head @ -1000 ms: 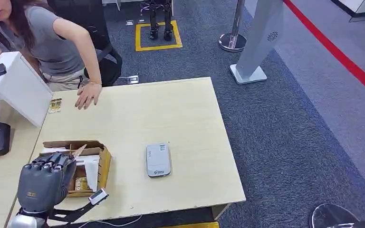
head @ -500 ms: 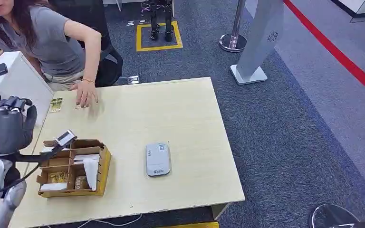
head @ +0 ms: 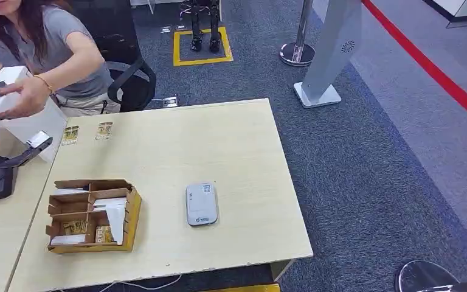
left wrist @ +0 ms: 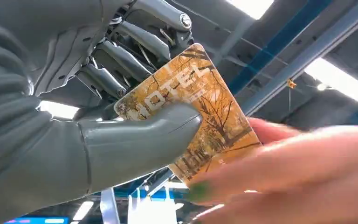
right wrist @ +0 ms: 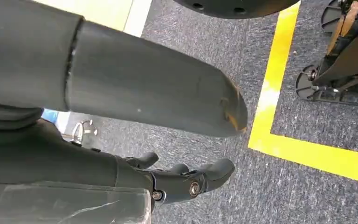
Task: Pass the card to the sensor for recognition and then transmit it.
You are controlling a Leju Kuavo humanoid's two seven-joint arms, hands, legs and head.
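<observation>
- We judge the task to be in its last step, the handover: our left hand (left wrist: 98, 107) holds the card (left wrist: 191, 112) out at the far left of the head view, away from the table (head: 231, 140), and the sensor (head: 201, 204) lies well apart from it on the tabletop.
- Our left hand pinches the card between the thick grey thumb, laid flat across its face, and the darker fingers (left wrist: 121, 60) curled behind it.
- The person's hand (left wrist: 298, 172) reaches in at the card's free end, its fingers overlapping that edge; the picture is too blurred there to tell whether they have closed on it.
- Next, we think, the thumb must lift off only once the person has a firm hold, or the card may drop.
- Our right hand (right wrist: 186, 179) hangs over the carpet with its fingers partly curled and nothing in them.
- The card is thin, flat and stiff, with rounded corners and a glossy orange print of trees and pale lettering.
- The sensor is a flat grey slab with rounded corners, smooth like plastic.
- Near it stands a cardboard box (head: 91, 213) split into compartments, with cards in them.
- Two more small cards (head: 86, 132) lie flat on the pale wood-grain table.
</observation>
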